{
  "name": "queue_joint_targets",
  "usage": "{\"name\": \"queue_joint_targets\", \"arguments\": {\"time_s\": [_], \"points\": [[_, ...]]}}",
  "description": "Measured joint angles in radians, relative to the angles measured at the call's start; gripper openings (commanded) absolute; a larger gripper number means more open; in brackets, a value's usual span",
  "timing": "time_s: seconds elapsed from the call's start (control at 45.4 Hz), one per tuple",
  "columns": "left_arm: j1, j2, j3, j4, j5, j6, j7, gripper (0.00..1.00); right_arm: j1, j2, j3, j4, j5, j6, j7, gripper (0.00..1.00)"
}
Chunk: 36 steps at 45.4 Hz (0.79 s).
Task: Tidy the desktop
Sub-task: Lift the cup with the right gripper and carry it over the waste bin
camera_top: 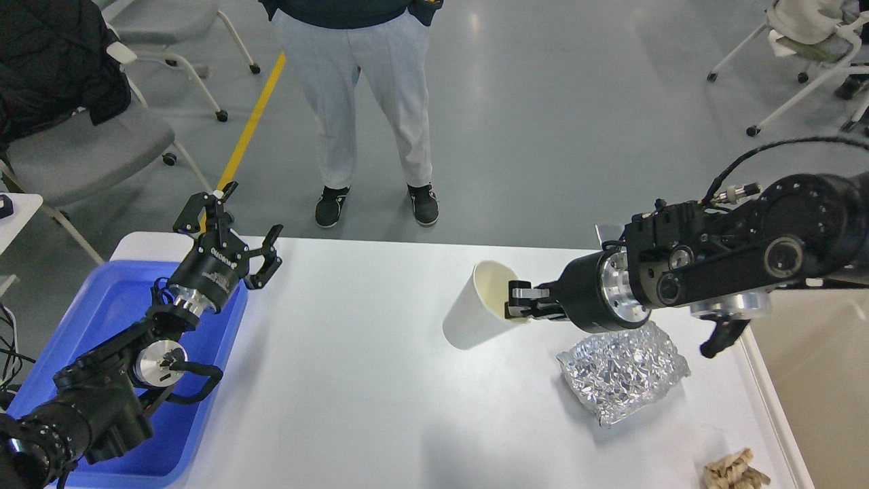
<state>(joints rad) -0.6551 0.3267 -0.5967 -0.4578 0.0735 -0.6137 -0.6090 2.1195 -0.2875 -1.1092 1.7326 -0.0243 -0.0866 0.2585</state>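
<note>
Above the white desktop (353, 380), right gripper (519, 302) pinches the rim of a tilted paper cup (478, 305), beside crumpled foil (621, 370); left gripper (234, 227) spread wide, empty, over the blue tray (102, 305).

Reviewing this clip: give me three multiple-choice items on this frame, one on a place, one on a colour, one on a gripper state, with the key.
1. Where does the crumpled foil lie?
A. in the tray
B. on the desktop, right part
C. on the floor

2. What colour is the tray at the left?
A. blue
B. beige
C. green

3. What is the right gripper doing?
A. hanging open over the foil
B. resting flat on the table
C. gripping the rim of the paper cup

Key: 1 B, the foil sits on the white top below the right arm. 2 A, the tray's walls are plainly blue. 3 C, its fingers pinch the rim of the tilted cup, while the left gripper stands open, empty.
</note>
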Motion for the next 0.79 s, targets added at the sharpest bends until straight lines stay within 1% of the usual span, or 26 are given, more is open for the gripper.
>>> {"name": "queue_joint_targets", "arguments": {"time_s": [0.154, 0.198, 0.331, 0.463, 0.529, 0.617, 0.705, 0.793], "points": [[0.0, 0.0, 0.0, -0.001, 0.0, 0.0, 0.0, 1.0, 0.031, -0.144, -0.045, -0.043, -0.019, 0.047, 0.001, 0.0], [0.0, 0.0, 0.0, 0.0, 0.0, 0.0, 0.0, 1.0, 0.028, -0.202, -0.052, -0.062, -0.026, 0.063, 0.0, 0.0], [0.0, 0.0, 0.0, 0.0, 0.0, 0.0, 0.0, 1.0, -0.005, -0.377, -0.058, -0.129, -0.038, 0.102, -0.001, 0.0], [0.0, 0.0, 0.0, 0.0, 0.0, 0.0, 0.0, 1.0, -0.066, -0.525, -0.051, -0.202, -0.043, 0.122, -0.004, 0.0], [0.0, 0.0, 0.0, 0.0, 0.0, 0.0, 0.0, 1.0, -0.12, -0.601, -0.034, -0.253, -0.04, 0.125, -0.006, 0.0], [0.0, 0.0, 0.0, 0.0, 0.0, 0.0, 0.0, 1.0, -0.212, -0.676, 0.012, -0.323, -0.028, 0.125, -0.007, 0.0], [0.0, 0.0, 0.0, 0.0, 0.0, 0.0, 0.0, 1.0, -0.336, -0.728, 0.093, -0.41, 0.021, 0.124, -0.009, 0.0], [0.0, 0.0, 0.0, 0.0, 0.0, 0.0, 0.0, 1.0, -0.478, -0.753, 0.191, -0.516, 0.089, 0.121, -0.01, 0.0]]}}
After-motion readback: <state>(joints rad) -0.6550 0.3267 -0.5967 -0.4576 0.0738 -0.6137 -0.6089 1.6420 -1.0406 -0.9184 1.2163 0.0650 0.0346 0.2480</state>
